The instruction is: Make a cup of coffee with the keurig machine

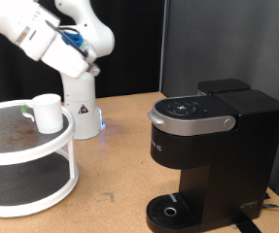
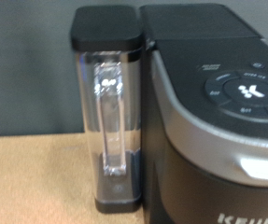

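Early step: cup (image 1: 48, 113) not at keurig machine (image 1: 205, 155) yet.
Cup sits on white rack (image 1: 27, 160) by bench's left edge; machine by right edge, base empty. Tool seen, its grip empty. Cup needs fetching.

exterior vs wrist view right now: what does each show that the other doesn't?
Exterior only: the white cup on the top tier of a round two-tier stand, the robot arm above it, and the keurig machine's drip base, with nothing on it. The pincer itself is visible too.
Wrist only: the machine's clear water tank with its black lid.
Both: the keurig machine, its button panel, and the wooden table.
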### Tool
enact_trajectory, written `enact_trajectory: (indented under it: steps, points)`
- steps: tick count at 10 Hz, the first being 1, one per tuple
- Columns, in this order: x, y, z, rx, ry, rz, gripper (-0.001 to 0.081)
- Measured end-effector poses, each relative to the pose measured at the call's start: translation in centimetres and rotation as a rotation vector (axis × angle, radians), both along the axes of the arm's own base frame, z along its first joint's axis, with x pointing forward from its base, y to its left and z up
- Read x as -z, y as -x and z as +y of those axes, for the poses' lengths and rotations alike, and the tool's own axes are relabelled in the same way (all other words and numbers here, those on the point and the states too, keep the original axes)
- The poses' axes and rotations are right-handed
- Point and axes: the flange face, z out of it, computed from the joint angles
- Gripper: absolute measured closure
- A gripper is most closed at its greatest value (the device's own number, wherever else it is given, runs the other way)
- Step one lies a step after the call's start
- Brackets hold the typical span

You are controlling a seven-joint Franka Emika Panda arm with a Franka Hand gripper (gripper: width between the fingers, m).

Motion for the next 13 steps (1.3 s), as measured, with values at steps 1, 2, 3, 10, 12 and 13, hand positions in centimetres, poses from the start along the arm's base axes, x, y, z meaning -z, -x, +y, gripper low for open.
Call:
enact_trajectory:
  steps: [1, 2, 3, 10, 12, 13]
  points:
    - [0.1, 0.9, -1.4, -0.034, 0.006, -0.05, 0.0806]
    - [0.4, 2.0, -2.7, -0.075, 0.008, -0.066, 0.0806]
    - [0.7, 3.2, -3.9, -0.114, 0.011, -0.061, 0.0806]
    - [0.7, 6.6, -7.9, -0.014, 0.018, -0.097, 0.0806]
    - [0.4, 9.2, -10.0, 0.084, -0.019, -0.1, 0.0806]
    - [0.4, 10.6, -11.0, 0.086, -0.032, -0.079, 0.0806]
